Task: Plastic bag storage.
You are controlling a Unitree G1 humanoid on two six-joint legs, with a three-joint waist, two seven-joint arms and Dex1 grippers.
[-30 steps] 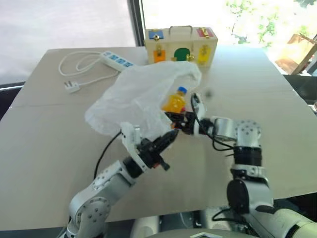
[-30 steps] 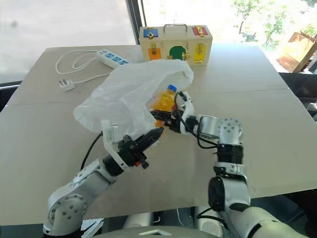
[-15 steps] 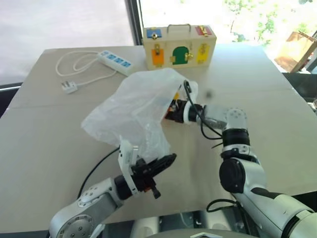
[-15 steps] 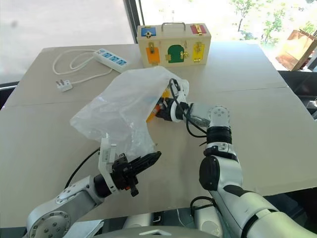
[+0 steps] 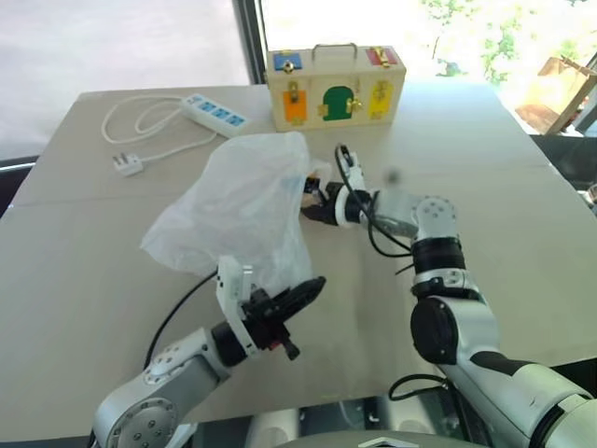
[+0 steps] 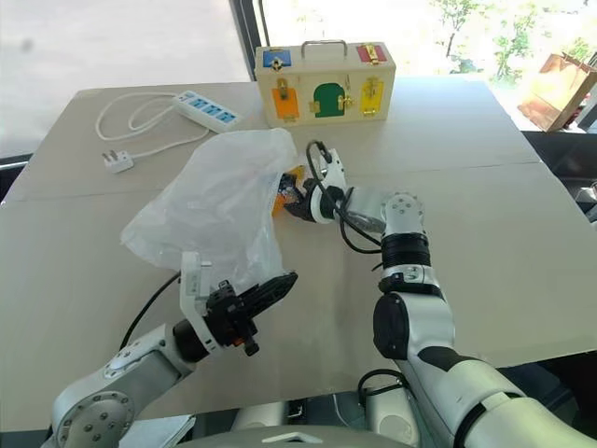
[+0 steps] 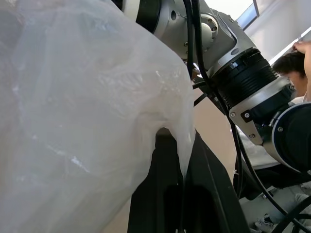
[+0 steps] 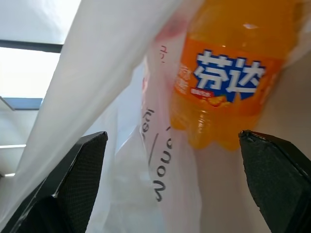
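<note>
Both arms were built of rounded silver-grey metal segments joined by black ringed collars. Behind the left gripper [image 5: 303, 293] sat a white flat bracket and a small red spot; a loose black cable looped behind the right gripper [image 5: 312, 199], whose fingers were matte black.

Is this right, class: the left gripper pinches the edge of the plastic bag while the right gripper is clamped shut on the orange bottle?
Not quite. The right gripper is open, its fingers spread either side of the orange bottle, as the right wrist view shows. The left gripper does pinch the plastic bag.
</note>
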